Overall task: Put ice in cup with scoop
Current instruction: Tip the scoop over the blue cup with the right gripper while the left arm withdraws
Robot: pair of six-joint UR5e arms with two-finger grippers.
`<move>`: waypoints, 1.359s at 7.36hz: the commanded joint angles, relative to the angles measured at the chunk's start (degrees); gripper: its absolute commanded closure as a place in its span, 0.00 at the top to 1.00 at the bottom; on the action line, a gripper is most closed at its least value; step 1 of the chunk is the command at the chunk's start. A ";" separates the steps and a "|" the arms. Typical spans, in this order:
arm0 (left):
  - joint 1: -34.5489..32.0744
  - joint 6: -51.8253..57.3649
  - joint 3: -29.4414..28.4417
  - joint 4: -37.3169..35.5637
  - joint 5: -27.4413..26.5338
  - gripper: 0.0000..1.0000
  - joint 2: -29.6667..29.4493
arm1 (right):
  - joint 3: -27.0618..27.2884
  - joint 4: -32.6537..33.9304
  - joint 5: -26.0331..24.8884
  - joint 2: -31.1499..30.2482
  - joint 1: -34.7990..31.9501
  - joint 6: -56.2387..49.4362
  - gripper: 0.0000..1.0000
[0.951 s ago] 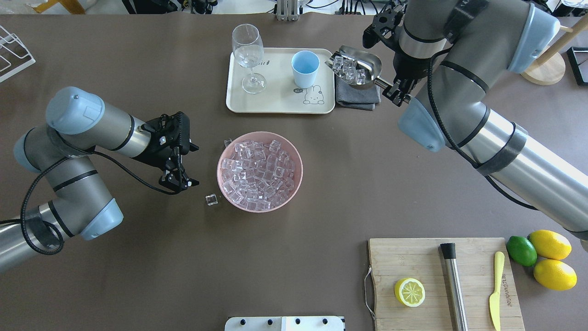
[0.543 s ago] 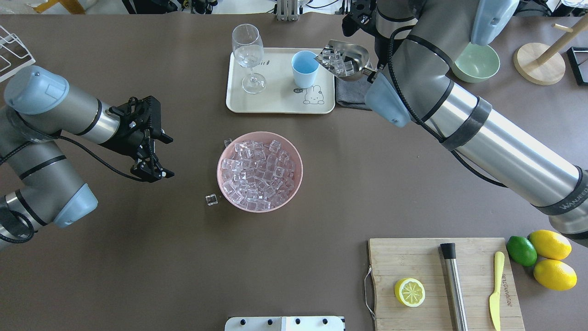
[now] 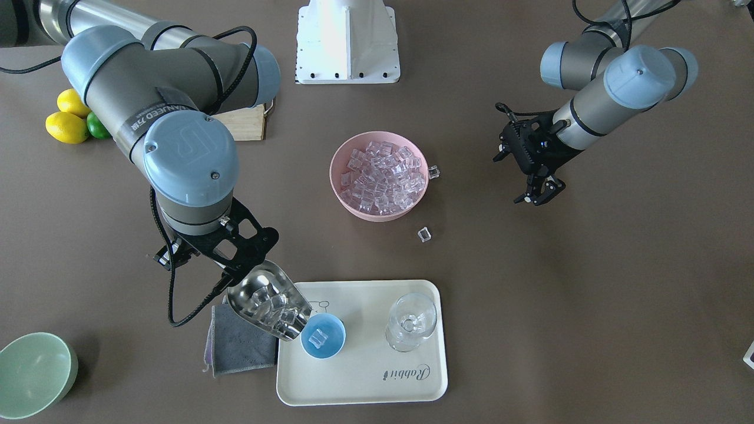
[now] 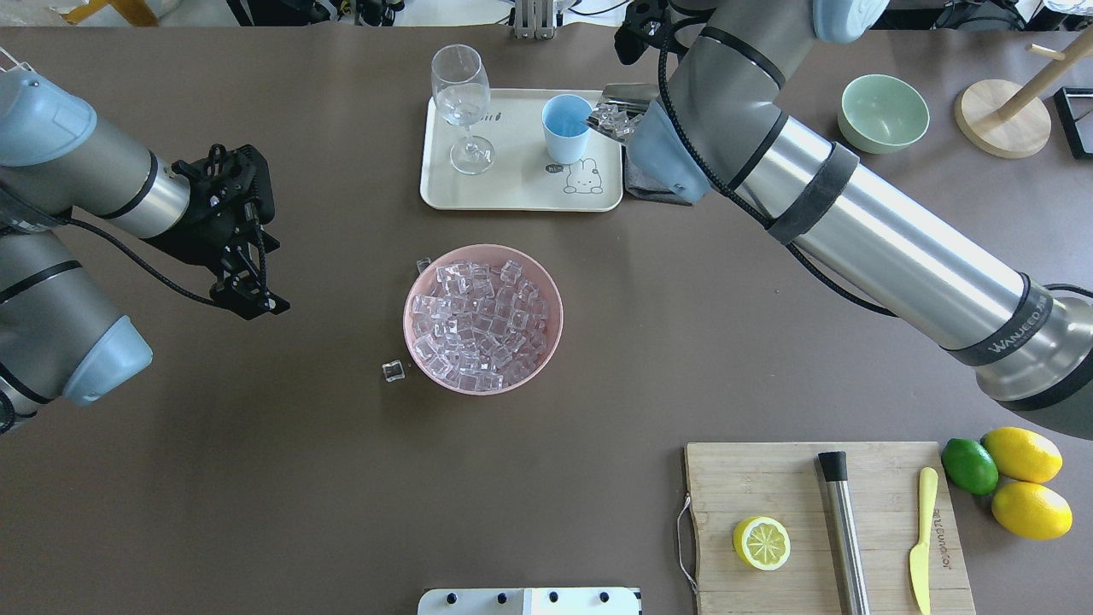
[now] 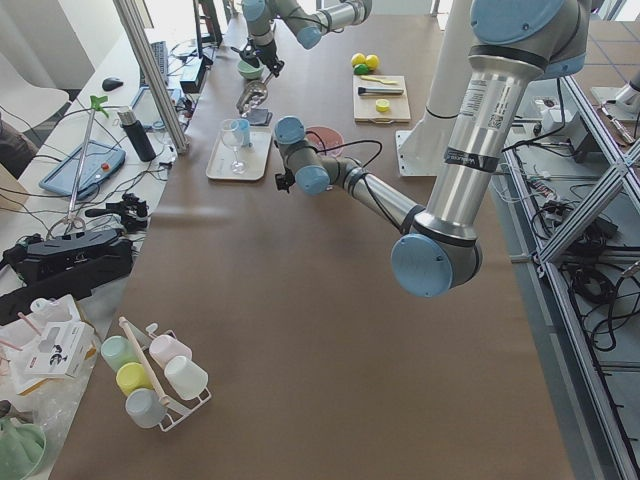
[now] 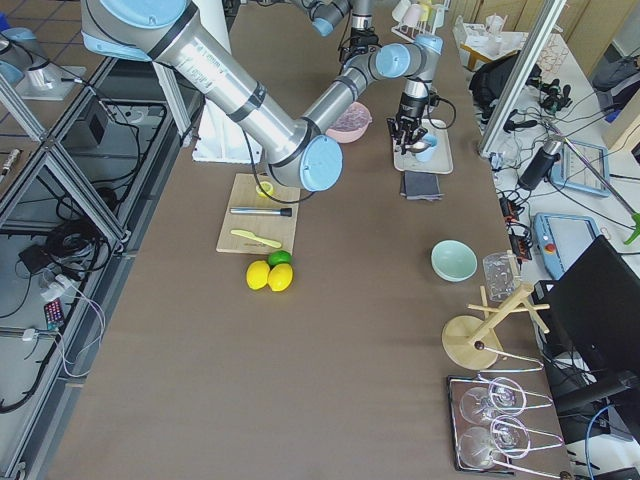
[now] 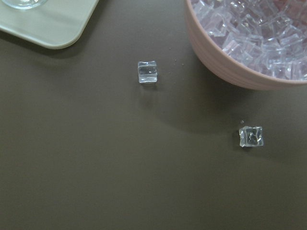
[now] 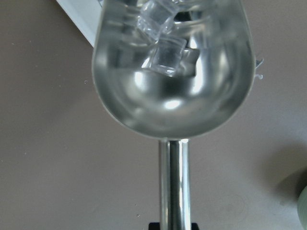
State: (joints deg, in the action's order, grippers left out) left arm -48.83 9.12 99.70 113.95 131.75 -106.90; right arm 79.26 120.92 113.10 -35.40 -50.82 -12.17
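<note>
The steel scoop (image 3: 268,303) is tilted with its mouth over the rim of the light-blue cup (image 3: 330,347) on the tray. Several ice cubes (image 3: 277,311) lie in the trough, and one cube (image 3: 318,337) lies in the cup. My right gripper (image 3: 234,265) is shut on the scoop's handle (image 8: 174,182). In the overhead view the arm hides most of the scoop (image 4: 616,111) next to the cup (image 4: 566,137). My left gripper (image 4: 252,303) hangs open and empty, left of the pink bowl (image 4: 407,323) of ice.
The cream tray (image 4: 512,192) also holds a wine glass (image 4: 461,102). A grey cloth (image 3: 241,347) lies beside it. Two loose cubes (image 4: 393,371) (image 4: 423,265) lie by the bowl. A green bowl (image 4: 884,111), a cutting board (image 4: 768,487), lemons and a lime stand on the right.
My right arm carried the scoop left to the cup and tipped it over the rim; a cube now lies in the cup. My left arm drew back to the left.
</note>
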 commanded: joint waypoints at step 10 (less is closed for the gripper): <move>-32.87 -21.25 -1.96 -8.57 7.12 0.99 12.76 | 19.26 9.34 -1.16 -12.41 -2.86 0.08 0.00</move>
State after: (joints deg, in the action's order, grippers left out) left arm -73.09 -11.89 100.10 105.82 138.51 -96.73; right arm 83.90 129.86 109.19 -35.75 -51.59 -17.61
